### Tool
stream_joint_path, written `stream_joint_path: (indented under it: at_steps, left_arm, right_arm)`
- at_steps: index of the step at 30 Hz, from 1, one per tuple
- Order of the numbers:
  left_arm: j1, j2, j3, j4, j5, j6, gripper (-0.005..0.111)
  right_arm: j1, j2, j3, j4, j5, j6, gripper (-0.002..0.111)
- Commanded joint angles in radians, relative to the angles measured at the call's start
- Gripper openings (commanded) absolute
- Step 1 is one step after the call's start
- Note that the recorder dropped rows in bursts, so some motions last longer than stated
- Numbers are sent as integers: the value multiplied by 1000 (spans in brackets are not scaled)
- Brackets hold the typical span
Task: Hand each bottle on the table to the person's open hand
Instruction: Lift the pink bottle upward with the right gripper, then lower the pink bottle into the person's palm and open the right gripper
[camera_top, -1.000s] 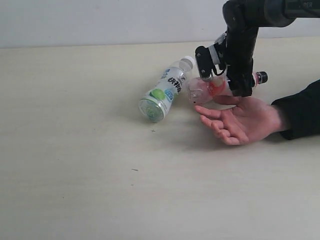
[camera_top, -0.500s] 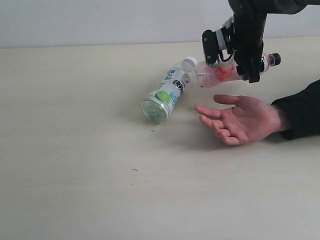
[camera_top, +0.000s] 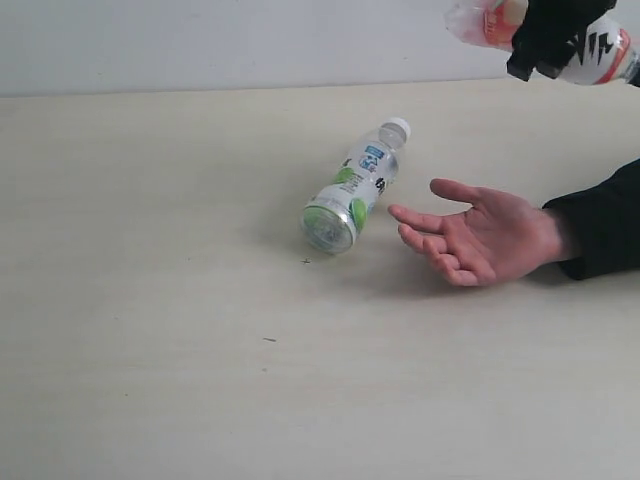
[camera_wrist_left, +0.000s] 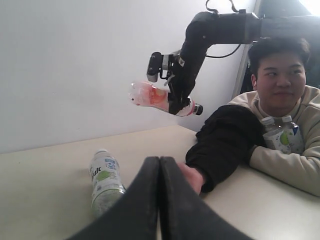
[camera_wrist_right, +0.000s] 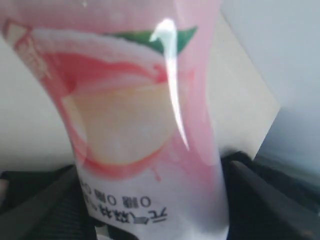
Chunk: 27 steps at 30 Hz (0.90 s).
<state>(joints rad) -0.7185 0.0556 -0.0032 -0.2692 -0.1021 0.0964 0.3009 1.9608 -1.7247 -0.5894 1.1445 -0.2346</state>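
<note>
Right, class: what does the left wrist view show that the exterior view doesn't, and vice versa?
Left wrist only: the person's face, two bottles tucked in his arm, and the shut left end effector. Exterior only: the open hand with its palm showing. Both: the pink bottle held aloft by the right end effector, and the green-and-blue bottle lying on the table.

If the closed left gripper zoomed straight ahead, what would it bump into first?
Probably the person's open hand, which shows just beyond the tips of the left gripper. The green-and-blue bottle lies off to one side. Depth is hard to judge.
</note>
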Motion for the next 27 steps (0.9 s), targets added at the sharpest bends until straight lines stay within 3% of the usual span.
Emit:
stream_joint_path:
  at_steps: [1, 5, 8, 17, 27]
  left_arm:
    - [2, -2, 3, -2, -2, 0, 0]
    - [2, -2, 3, -2, -2, 0, 0]
    - [2, -2, 3, -2, -2, 0, 0]
    - [2, -2, 3, -2, -2, 0, 0]
    - [2, -2, 3, -2, -2, 0, 0]
  right_arm:
    - [-29, -50, -8, 137, 77, 106, 0]
    - [-97, -92, -6, 447, 77, 94, 0]
    - [-116, -111, 30, 566, 77, 94, 0]
    - [-116, -116, 248, 732, 24, 75, 0]
    - [-116, -181, 403, 740, -22, 80, 0]
